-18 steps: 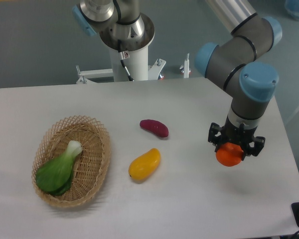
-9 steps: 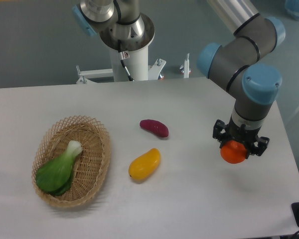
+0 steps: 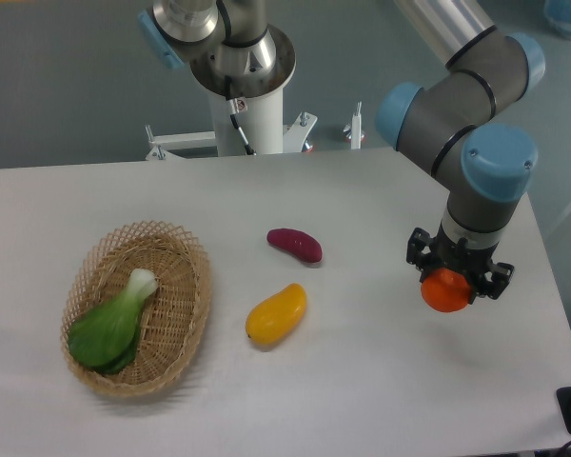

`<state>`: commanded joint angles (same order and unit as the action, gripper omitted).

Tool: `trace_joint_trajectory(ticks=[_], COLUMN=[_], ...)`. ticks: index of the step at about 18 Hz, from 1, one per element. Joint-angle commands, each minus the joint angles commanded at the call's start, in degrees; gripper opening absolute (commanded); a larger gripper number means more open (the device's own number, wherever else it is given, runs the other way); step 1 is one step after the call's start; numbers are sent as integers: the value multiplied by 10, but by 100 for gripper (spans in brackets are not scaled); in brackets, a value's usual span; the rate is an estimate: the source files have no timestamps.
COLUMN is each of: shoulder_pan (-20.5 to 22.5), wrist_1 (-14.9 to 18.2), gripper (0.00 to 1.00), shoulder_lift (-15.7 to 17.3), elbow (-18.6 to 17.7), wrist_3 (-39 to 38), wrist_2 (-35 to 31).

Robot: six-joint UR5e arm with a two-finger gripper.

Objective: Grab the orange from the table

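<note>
gripper (image 3: 446,286): fingers pinching the orange (image 3: 445,291) from both sides | orange: hanging in the grip above the table (image 3: 362,381)

Table (image 3: 381,381): basket (image 3: 186,314), mango (image 3: 276,314), sweet potato (image 3: 295,244).

Table (image 3: 381,381) around the tool (image 3: 446,286) apparently open; mango (image 3: 276,314) well apart.

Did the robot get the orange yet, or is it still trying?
It looks like it got it. The hand is shut on the orange, over the right side of the table. The orange is clear of the table. Nothing is left but to keep hold.
</note>
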<state>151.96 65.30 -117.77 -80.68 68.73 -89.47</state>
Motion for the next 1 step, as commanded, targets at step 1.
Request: trace_joint_trajectory(ticks=[1], shoulder_pan=[0], wrist_1=[0], gripper=[66], shoulder_lift=[0], elbow=[-1], wrist_3=[0], wrist_2=[0])
